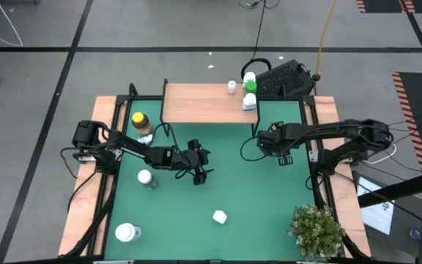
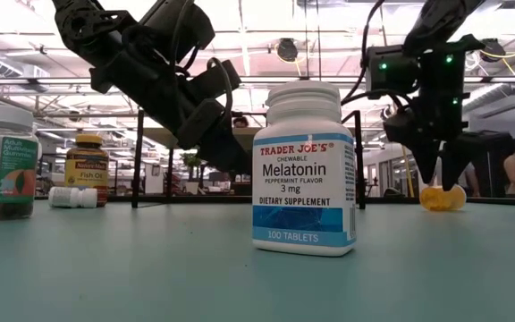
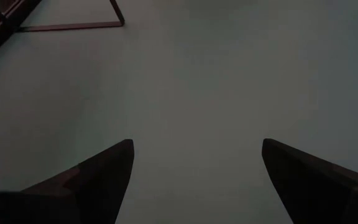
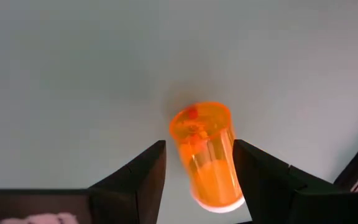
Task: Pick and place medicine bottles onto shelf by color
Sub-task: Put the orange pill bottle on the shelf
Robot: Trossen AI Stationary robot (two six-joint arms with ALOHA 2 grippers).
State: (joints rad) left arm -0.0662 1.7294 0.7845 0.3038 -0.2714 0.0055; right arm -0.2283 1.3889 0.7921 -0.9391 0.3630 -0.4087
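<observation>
My right claw (image 4: 197,180) hangs low over the green surface (image 1: 240,191), its fingers (image 4: 143,171) partly spread on either side of an orange bottle (image 4: 205,152) lying on its side; whether they press it I cannot tell. My left claw (image 3: 194,165) hovers wide open and empty. The shelf (image 1: 204,103), carrying white and green-capped bottles (image 1: 249,92), stands beyond my right claw.

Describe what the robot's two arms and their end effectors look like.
Both arms are dark, jointed, with black cables looping alongside. The left end effector and right end effector each end in two dark tapered fingers. Small green lights glow on the right arm's wrist housing.
</observation>
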